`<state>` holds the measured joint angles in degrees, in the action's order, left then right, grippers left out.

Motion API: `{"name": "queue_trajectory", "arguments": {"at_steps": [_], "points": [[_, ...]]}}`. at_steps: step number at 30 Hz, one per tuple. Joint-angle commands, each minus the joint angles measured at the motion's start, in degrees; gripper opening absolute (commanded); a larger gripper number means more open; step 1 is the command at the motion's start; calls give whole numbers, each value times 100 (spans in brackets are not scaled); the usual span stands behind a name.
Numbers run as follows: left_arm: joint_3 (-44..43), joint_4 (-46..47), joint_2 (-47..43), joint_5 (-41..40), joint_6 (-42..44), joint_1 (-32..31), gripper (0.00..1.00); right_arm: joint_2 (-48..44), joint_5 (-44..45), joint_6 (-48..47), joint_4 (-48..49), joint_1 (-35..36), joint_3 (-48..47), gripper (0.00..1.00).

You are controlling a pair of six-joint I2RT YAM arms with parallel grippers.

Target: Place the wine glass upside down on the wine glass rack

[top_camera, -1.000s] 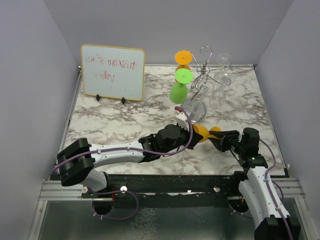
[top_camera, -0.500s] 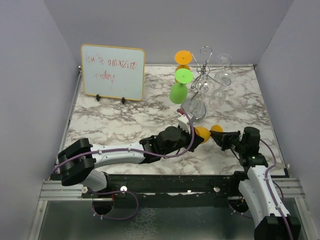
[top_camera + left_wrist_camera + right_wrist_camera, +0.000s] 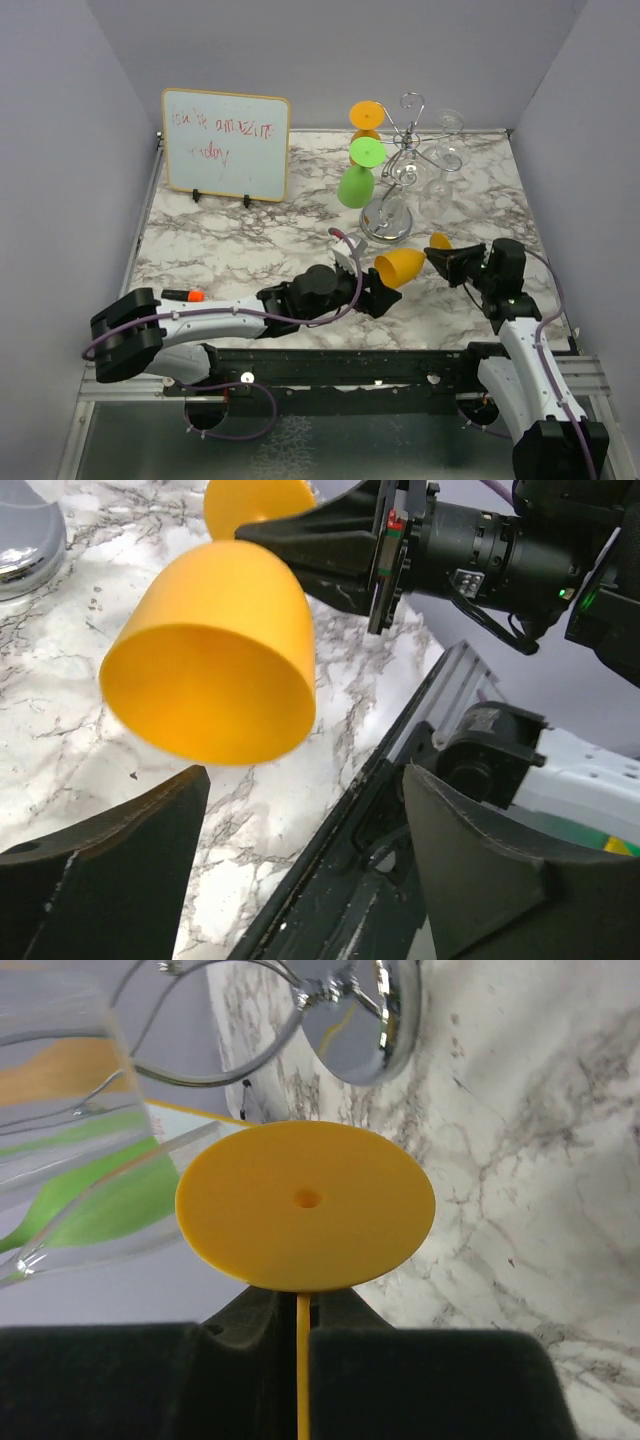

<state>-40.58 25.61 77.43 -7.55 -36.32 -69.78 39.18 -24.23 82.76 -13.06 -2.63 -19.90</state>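
The orange wine glass [image 3: 402,266] lies on its side well above the marble table, bowl mouth toward the left arm. My right gripper [image 3: 446,263] is shut on its thin stem just behind the round foot [image 3: 305,1205], with the jaws [image 3: 303,1305] pinching the stem. The left gripper [image 3: 372,295] stands open just short of the bowl [image 3: 215,650], touching nothing; its fingers [image 3: 120,850] flank bare marble and the table's front rail. The wine glass rack [image 3: 405,150] stands behind, its chrome base [image 3: 388,220] close to the glass.
A green glass [image 3: 358,180], another orange one [image 3: 366,115] and clear glasses [image 3: 448,150] hang upside down on the rack. A whiteboard [image 3: 226,145] stands at the back left. Grey walls enclose the table on three sides.
The left gripper let go of the bowl, opened and drew back toward the near left. The right gripper closed on the stem and now carries the glass alone.
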Motion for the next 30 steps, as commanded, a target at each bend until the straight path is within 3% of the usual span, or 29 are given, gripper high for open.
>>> {"name": "queue_trajectory", "arguments": {"at_steps": [1,9,17,30], "points": [[293,159,-730,-363,-171,-18,84,145,615,-1393,-66,8,-640,1],[-35,-277,-1199,-405,-121,-6,97,-406,1372,-2803,-499,0,-1042,1],[-1348,-1665,-900,-188,-165,48,98,-1325,1783,-4337,-63,4,-1268,1],[-2719,-2176,-431,747,-593,320,99,-1913,710,-6134,1442,0,-1454,1]]}}
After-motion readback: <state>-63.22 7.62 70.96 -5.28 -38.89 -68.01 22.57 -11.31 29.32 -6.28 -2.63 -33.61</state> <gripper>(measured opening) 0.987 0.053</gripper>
